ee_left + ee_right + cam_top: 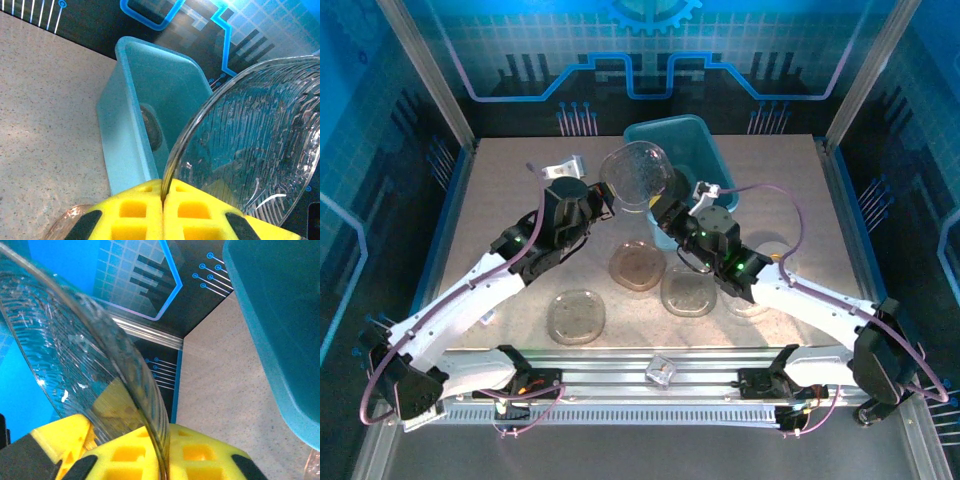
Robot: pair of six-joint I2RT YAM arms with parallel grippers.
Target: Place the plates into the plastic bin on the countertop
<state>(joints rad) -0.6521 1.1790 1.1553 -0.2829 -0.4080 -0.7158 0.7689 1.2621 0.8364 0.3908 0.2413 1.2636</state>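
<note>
Plate (636, 176) clear, ribbed, rounded, upright beside teal bin (690, 150); left tool (163, 202), right tool (162, 452) both pinching its rim.

We find the way into the bin (690, 145) half barred: a raised plate (635, 178) hangs upright at its near left corner, its rim clamped by the left pincer (608, 207) and the right pincer (658, 212). The left arm (490, 285) and the right arm (810, 300) cross the middle of the counter (500, 200). Flat plates (638, 265) lie on the near half, between and under the arms. The left arm's wrist camera hangs near the far edge, left of the bin. Bare counter runs along the left edge and the far right corner.
</note>
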